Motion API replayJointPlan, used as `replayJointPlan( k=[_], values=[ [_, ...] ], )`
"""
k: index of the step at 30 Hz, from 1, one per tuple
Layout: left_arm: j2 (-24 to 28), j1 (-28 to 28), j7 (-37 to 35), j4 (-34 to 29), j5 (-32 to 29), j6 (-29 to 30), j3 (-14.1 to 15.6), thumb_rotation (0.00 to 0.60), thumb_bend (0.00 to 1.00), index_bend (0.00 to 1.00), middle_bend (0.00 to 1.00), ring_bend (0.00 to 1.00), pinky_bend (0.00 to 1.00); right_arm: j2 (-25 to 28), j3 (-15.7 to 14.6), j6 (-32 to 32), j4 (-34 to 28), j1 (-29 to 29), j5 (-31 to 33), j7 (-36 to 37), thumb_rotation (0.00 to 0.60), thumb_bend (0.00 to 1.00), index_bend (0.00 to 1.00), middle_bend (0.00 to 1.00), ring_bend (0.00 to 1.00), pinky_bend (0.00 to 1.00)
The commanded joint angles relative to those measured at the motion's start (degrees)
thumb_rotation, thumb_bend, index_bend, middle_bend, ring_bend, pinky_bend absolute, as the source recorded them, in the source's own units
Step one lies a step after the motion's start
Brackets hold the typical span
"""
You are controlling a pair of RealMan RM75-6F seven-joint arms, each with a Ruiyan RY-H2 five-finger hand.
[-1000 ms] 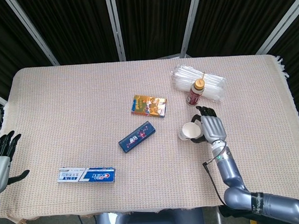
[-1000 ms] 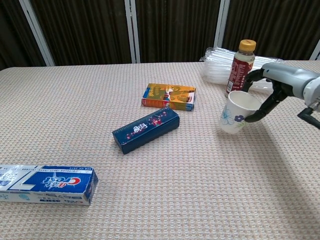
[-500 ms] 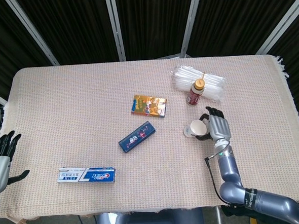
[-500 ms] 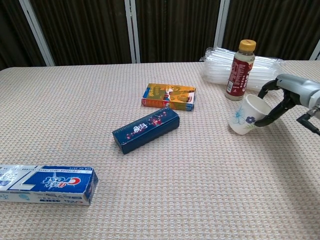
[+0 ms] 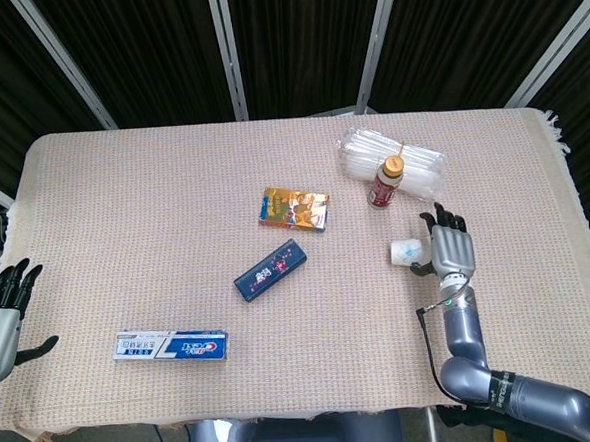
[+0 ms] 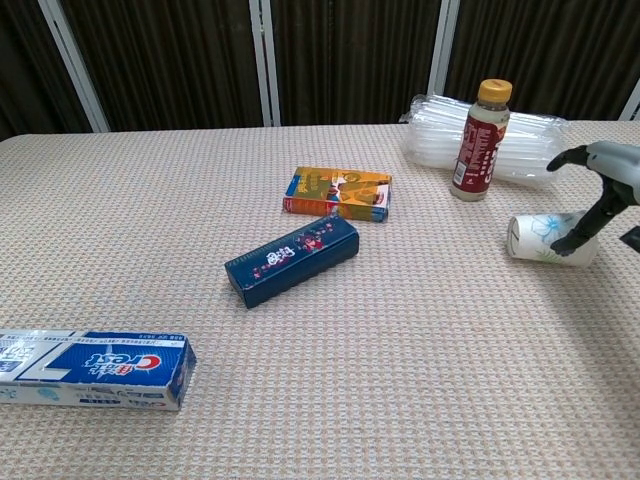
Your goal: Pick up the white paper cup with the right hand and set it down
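Observation:
The white paper cup [image 5: 405, 251] [image 6: 543, 238], printed with a blue flower, lies on its side on the cloth right of centre, its base pointing left. My right hand [image 5: 451, 247] [image 6: 598, 190] is just to the right of it with fingers spread apart. The thumb lies against the cup's near side, while the other fingers stand clear above it. My left hand [image 5: 2, 309] hangs off the table's left edge, fingers apart and holding nothing; the chest view does not show it.
A red bottle [image 5: 385, 181] [image 6: 479, 140] stands just behind the cup, in front of a clear plastic pack [image 5: 392, 161]. An orange box [image 5: 293, 208], a dark blue box [image 5: 269, 270] and a toothpaste box [image 5: 170, 345] lie further left on the cloth.
My right hand moved right with the cup, which tipped from upright onto its side. The fingers have opened off the cup. The left hand has not moved.

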Motion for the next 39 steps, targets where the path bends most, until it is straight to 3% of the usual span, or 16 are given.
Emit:
replayJointPlan(
  k=[1,5,11,26,39],
  values=[
    [0.0,0.0,0.0,0.0,0.0,0.0,0.0,0.600,0.00,0.00,0.00,0.00,0.00,-0.4,-1.1,1.6,-0.2,0.2,-1.4,-1.7,0.600,0.13,0.11,0.00,0.00,0.00],
    [0.0,0.0,-0.1,0.1,0.0,0.0,0.0,0.600,0.00,0.00,0.00,0.00,0.00,-1.3,-1.4,1.9,0.3,0.4,-1.3,-2.9,0.600,0.13,0.11,0.00,0.00,0.00],
    [0.0,-0.1,0.0,0.0,-0.1,-0.1,0.0,0.600,0.00,0.00,0.00,0.00,0.00,-3.3,-3.1,2.8,3.1,1.1,-2.9,-5.7,0.600,0.13,0.29,0.00,0.00,0.00],
    [0.1,-0.2,-0.3,0.0,-0.1,-0.4,0.0,0.600,0.00,0.00,0.00,0.00,0.00,-9.2,-2.8,2.6,10.1,2.3,-4.8,-8.6,0.600,0.14,0.38,0.05,0.00,0.00],
    [0.3,-0.4,-0.4,-0.1,-0.3,-0.7,-0.1,0.600,0.00,0.00,0.00,0.00,0.00,-10.8,-1.8,1.9,12.5,2.4,-5.9,-9.0,0.600,0.19,0.47,0.11,0.00,0.00]
  ],
)
